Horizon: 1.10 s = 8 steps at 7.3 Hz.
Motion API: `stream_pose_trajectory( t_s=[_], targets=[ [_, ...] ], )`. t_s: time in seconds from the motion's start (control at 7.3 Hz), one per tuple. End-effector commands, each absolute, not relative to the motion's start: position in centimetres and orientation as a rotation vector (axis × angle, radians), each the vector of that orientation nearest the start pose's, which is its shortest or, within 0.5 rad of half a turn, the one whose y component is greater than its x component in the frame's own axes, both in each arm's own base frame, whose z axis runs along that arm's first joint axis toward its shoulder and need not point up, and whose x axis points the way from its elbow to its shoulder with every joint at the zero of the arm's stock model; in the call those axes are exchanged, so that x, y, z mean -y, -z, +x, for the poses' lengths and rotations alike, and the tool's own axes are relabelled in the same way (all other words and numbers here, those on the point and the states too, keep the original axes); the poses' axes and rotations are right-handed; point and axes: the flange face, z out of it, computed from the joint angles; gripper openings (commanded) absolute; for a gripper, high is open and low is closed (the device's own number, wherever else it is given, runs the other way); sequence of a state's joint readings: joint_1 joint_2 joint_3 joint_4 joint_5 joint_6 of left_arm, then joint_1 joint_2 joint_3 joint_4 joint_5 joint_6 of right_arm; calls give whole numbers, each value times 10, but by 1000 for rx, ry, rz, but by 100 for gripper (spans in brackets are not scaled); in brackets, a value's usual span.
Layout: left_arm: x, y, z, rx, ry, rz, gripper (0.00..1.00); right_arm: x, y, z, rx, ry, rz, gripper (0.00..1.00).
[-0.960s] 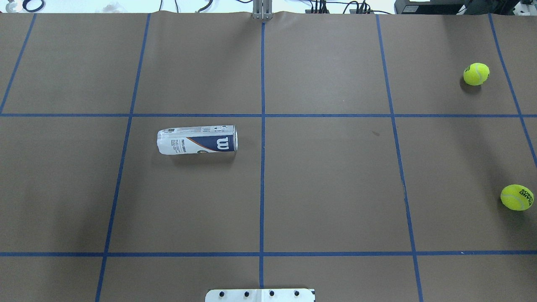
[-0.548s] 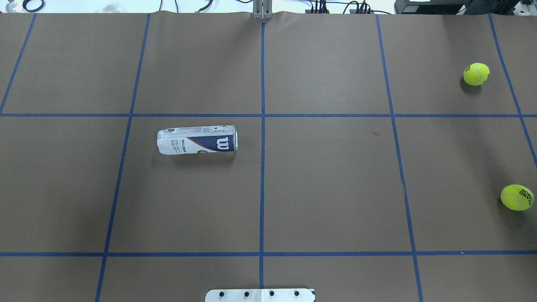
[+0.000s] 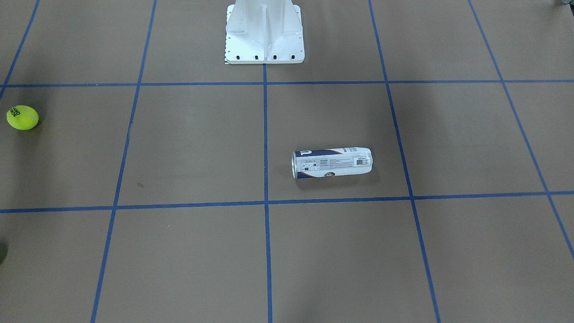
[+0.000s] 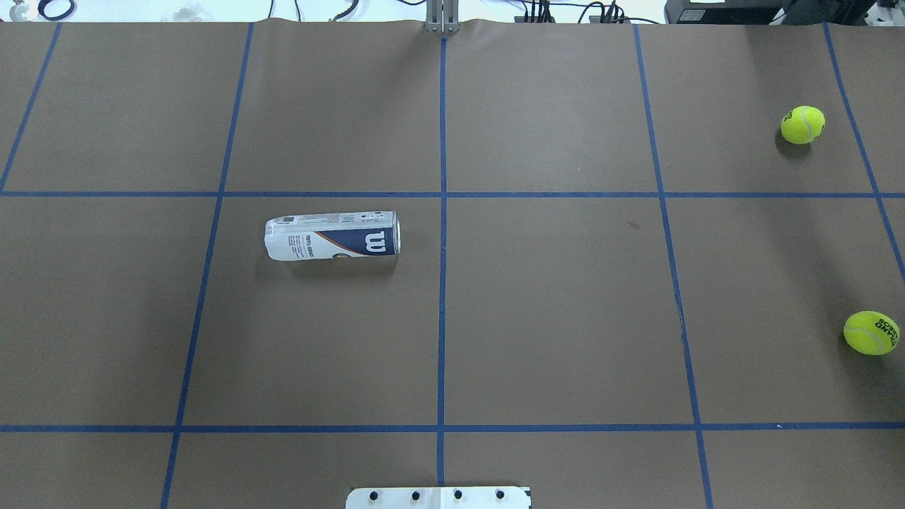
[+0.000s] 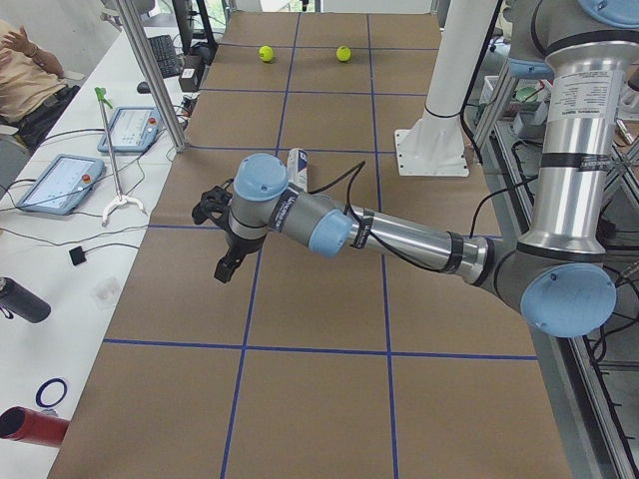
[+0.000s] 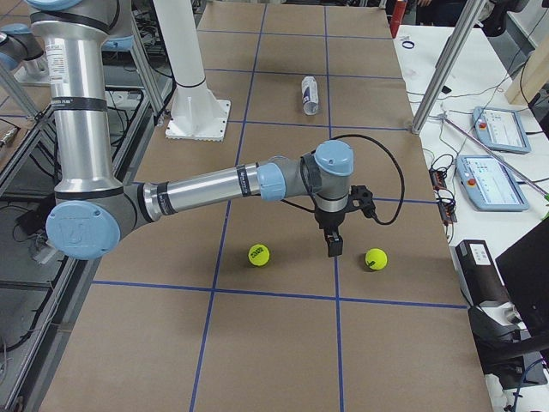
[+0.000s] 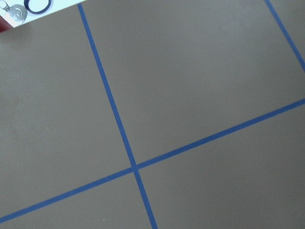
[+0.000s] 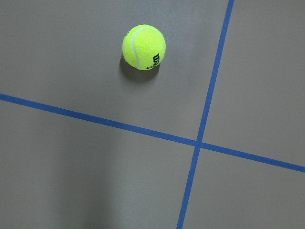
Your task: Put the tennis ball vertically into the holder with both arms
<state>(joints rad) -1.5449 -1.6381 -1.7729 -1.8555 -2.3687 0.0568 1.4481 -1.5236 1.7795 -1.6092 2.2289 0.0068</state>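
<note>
The holder [image 4: 332, 235] lies on its side on the brown table, left of centre, its silvery rim toward the middle line; it also shows in the front view [image 3: 332, 162] and the side views [image 5: 297, 165] [image 6: 310, 93]. Two tennis balls lie at the right end: a far one [image 4: 802, 124] [image 6: 376, 258] and a near one [image 4: 871, 332] [image 3: 22, 117] [image 6: 258, 254]. One ball shows in the right wrist view [image 8: 144, 46]. My left gripper [image 5: 228, 261] hangs over the table's left end, away from the holder. My right gripper [image 6: 333, 245] hangs between the two balls. I cannot tell whether either is open.
The white pedestal [image 3: 264, 31] [image 4: 438, 497] stands at the robot's edge of the table. Blue tape lines [image 4: 442, 283] grid the brown paper. A side table with tablets [image 5: 60, 183] and posts [image 5: 150, 75] runs along the far side; a person [image 5: 30, 70] sits there.
</note>
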Motion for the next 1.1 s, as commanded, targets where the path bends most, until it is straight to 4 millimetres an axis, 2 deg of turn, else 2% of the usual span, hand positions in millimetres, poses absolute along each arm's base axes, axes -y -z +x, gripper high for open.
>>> stream_pose_trajectory(
  t_s=[0.0, 0.27, 0.41, 0.55, 0.69, 0.96],
  targets=[
    [553, -423, 14, -787, -495, 734, 99, 519, -543, 9, 668, 184, 167, 99],
    [577, -354, 70, -814, -616, 830, 99, 518, -545, 9, 668, 183, 165, 99],
    [583, -322, 91, -831, -658, 868, 100, 518, -545, 9, 668, 183, 165, 99],
    [584, -295, 123, -854, -716, 893, 100, 518, -546, 9, 668, 180, 161, 99],
    [582, -275, 156, -875, -777, 911, 100, 518, -546, 9, 668, 182, 162, 99],
    [561, -256, 225, -935, -897, 902, 99, 518, -548, 9, 670, 178, 155, 99]
  ],
)
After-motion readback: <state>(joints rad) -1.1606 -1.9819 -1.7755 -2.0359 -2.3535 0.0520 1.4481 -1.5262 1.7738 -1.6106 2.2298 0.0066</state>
